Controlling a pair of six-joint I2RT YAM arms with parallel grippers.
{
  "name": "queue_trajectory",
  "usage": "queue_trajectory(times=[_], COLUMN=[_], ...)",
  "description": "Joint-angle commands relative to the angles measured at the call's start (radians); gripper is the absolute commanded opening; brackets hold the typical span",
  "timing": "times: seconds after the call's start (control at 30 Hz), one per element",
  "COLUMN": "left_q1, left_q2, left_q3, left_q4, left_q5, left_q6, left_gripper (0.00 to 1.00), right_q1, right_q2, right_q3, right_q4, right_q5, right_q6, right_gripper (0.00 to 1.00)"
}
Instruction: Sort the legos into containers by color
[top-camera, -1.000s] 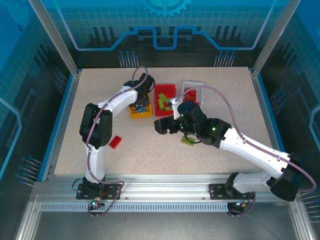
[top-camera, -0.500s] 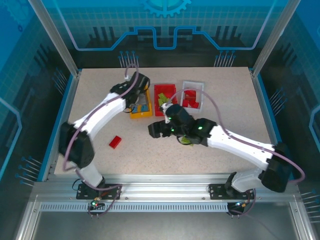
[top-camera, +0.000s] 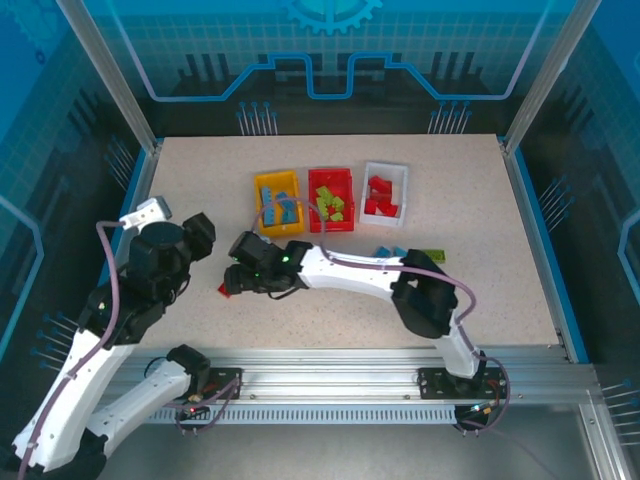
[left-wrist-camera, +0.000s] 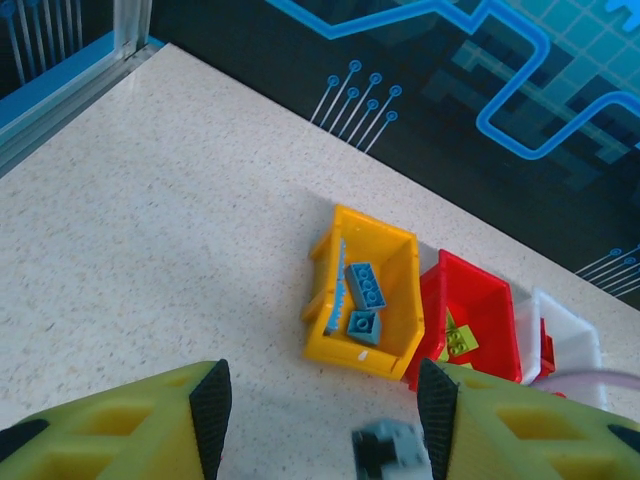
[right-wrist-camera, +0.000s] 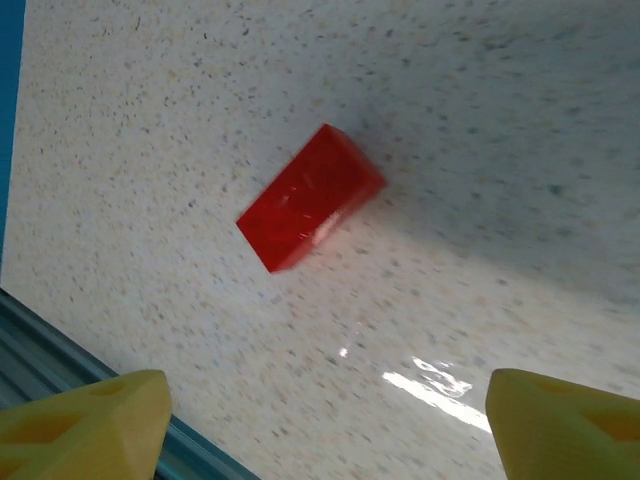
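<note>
1. The right end effector (right-wrist-camera: 330, 425) hangs over a red brick (right-wrist-camera: 310, 197) on the counter (right-wrist-camera: 480, 120). Its fingers are wide apart and hold nothing.
2. The left end effector (left-wrist-camera: 325, 405) is apart and empty too.
3. The brick lies slanted, so the fingers may push it away or drop it.
4. The top view shows the white bin (top-camera: 385, 167) for reds well apart, plus a loose blue brick (top-camera: 385, 251) and green brick (top-camera: 432, 256). The right wrist view shows the slant.

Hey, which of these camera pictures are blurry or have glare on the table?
Right wrist view: the red brick is smeared by motion blur, and a bright glare patch sits on the table near it. Left wrist view: the yellow bin is crisp. Top view: evenly lit and sharp.
</note>
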Motion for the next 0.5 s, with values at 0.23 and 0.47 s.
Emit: queue_trajectory(times=[0.23, 0.47], left_q1=[-0.003, -0.002], left_q2=[-0.055, -0.073], left_q3=[-0.012, -0.044], left_q4=[-0.136, -0.141], left_q5=[-0.027, -0.024], left_q6=[-0.034, -0.043], left_gripper=[0.55, 0.55], right_q1=[-0.004, -0.002], right_q2=[0.276, 0.405], right_q3=[0.335, 0.511], right_q4=[-0.153, -0.242], right_q5=[-0.039, -0.006], right_q6=[0.151, 0.172], right_gripper=[0.84, 0.83])
